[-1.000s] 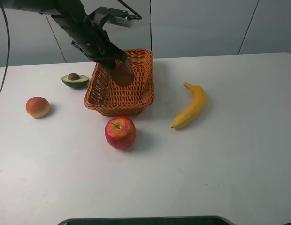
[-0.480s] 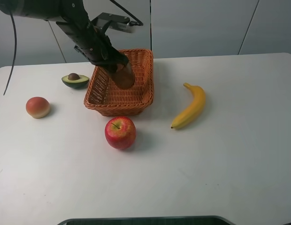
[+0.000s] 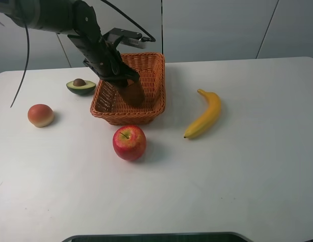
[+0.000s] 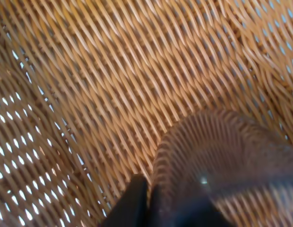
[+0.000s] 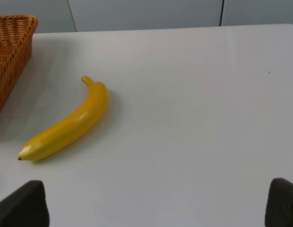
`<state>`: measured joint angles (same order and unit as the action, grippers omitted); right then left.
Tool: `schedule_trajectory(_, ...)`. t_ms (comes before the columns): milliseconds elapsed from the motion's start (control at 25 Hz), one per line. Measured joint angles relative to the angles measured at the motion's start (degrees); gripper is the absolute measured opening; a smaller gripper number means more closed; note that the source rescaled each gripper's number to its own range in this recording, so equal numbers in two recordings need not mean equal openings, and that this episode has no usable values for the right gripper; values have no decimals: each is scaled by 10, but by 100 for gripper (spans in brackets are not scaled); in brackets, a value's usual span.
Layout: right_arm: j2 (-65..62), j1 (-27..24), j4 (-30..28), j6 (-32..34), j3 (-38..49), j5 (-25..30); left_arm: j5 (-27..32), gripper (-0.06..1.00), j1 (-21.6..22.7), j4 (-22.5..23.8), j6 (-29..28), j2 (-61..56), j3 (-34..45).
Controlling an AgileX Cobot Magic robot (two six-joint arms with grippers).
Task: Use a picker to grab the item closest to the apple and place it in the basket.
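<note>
On the tabletop (image 3: 237,171) we count one basket (image 3: 127,117), one apple (image 3: 129,142), one banana (image 3: 204,115), one avocado half (image 3: 81,86) and one peach (image 3: 40,115). The left arm (image 3: 91,43) reaches into the basket. Its jaws are closed on a single brown cup (image 3: 133,94), which sits low inside against the weave; we cannot tell whether it touches the floor. In the high view the apple lies just in front of the basket and the banana lies off to the right. The avocado half is just left of the basket, the peach farther left. The right jaws stand wide apart, holding nothing, over the tabletop near the banana.
</note>
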<state>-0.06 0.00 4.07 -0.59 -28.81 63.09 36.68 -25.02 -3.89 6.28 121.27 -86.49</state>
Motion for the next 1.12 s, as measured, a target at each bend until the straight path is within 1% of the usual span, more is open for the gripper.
schedule_trajectory(240, 0, 0, 0, 0, 0, 0, 0, 82, 0, -1, 0, 0, 0)
schedule_trajectory(320, 0, 0, 0, 0, 0, 0, 0, 95, 0, -1, -1, -2, 0)
schedule_trajectory(360, 0, 0, 0, 0, 0, 0, 0, 98, 0, -1, -1, -4, 0)
schedule_trajectory(440, 0, 0, 0, 0, 0, 0, 0, 99, 0, -1, -1, -17, 0)
schedule_trajectory(840, 0, 0, 0, 0, 0, 0, 3, 100, 0, -1, -1, -111, 0)
schedule_trajectory(920, 0, 0, 0, 0, 0, 0, 22, 100, 0, 4, -1, -133, 0)
schedule_trajectory(1000, 0, 0, 0, 0, 0, 0, 53, 100, 3, 22, -7, -157, 0)
schedule_trajectory(1080, 0, 0, 0, 0, 0, 0, 89, 100, 14, 39, -22, -178, 0)
schedule_trajectory(1120, 0, 0, 0, 0, 0, 0, 103, 100, 24, 39, -25, -190, 0)
